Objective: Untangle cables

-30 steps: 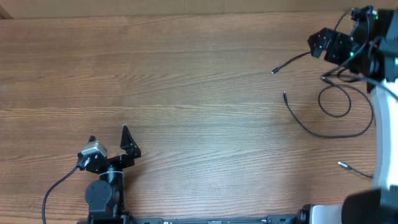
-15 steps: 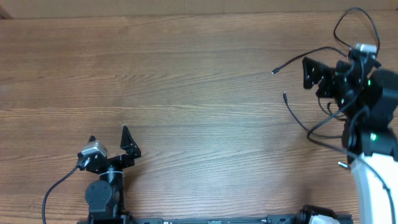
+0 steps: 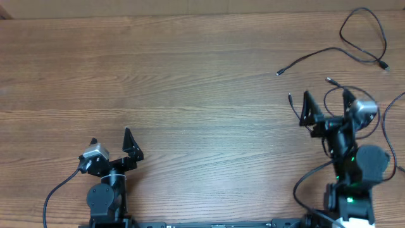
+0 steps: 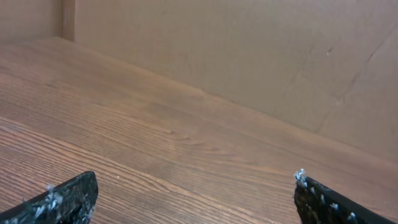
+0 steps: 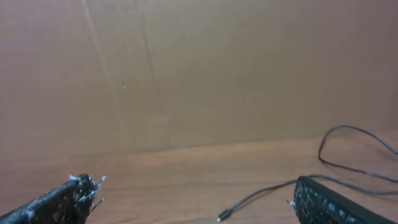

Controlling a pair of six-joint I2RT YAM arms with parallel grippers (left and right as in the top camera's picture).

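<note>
The right gripper (image 3: 326,94) and its arm (image 3: 355,163) are covering part of the cables (image 3: 308,56) at the near right, so the crossings underneath are not showing. One of them is running off the right edge. The plug ends (image 3: 278,73) are appearing too small to identify. The left wrist view is cropping its fingers (image 4: 62,200) at the bottom, and the right wrist view is doing likewise.

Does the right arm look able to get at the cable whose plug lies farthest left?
Probably yes. The right gripper is open, and the cable lies on the bare table a little beyond it and to its left, with nothing across the path.
</note>
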